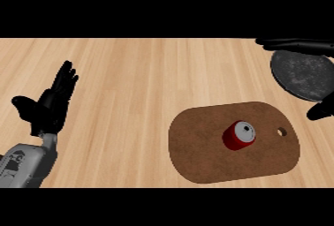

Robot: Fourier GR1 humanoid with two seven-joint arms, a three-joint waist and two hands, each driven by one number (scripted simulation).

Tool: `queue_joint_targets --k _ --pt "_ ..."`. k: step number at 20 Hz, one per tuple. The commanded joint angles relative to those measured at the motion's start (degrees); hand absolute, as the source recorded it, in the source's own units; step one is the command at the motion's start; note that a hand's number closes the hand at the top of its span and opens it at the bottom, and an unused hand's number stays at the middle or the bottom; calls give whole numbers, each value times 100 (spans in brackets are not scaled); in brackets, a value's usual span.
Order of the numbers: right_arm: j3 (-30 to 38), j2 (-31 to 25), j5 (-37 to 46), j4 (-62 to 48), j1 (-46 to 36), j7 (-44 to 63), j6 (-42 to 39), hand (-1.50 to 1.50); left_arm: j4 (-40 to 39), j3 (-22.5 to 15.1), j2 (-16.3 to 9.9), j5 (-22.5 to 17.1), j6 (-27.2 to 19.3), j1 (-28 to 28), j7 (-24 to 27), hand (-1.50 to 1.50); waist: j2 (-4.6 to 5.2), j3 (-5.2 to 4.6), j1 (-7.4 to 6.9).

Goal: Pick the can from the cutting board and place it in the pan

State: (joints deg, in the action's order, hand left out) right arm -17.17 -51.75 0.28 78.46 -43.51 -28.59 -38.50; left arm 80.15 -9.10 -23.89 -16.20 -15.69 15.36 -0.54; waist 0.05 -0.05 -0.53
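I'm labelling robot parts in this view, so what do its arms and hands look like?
The left hand is matte black, with slim black fingers and a thumb. It sits on a grey forearm with darker panel markings. Of the right hand, only black parts show near the pan. No cables or sleeves show.

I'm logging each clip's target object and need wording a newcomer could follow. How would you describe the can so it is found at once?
On the light wooden counter, look for the brown rounded cutting board at lower right. The red can with a silver top stands on it, right of centre, beside the board's small hole. It is the only red thing in view, unlike the dark grey round pan at upper right.
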Motion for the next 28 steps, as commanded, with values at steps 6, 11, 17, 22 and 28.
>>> queue_joint_targets --k 6,11,17,22,28 --pt "-218 14 18 830 367 226 -680 -150 107 93 118 167 87 -243 98 0 -5 3 31" --pt "87 2 124 1117 883 472 -715 -150 462 318 7 209 161 -263 -272 0 -12 5 41" --pt "13 634 923 872 738 895 -516 -150 199 452 166 320 398 1 -282 0 1 4 15" --pt "-298 765 1562 502 842 314 -527 -150 600 345 396 465 270 -435 -211 0 1 7 -21" --pt "-498 877 1797 683 763 224 -664 -150 547 514 349 489 461 -389 -256 0 -5 5 -2"
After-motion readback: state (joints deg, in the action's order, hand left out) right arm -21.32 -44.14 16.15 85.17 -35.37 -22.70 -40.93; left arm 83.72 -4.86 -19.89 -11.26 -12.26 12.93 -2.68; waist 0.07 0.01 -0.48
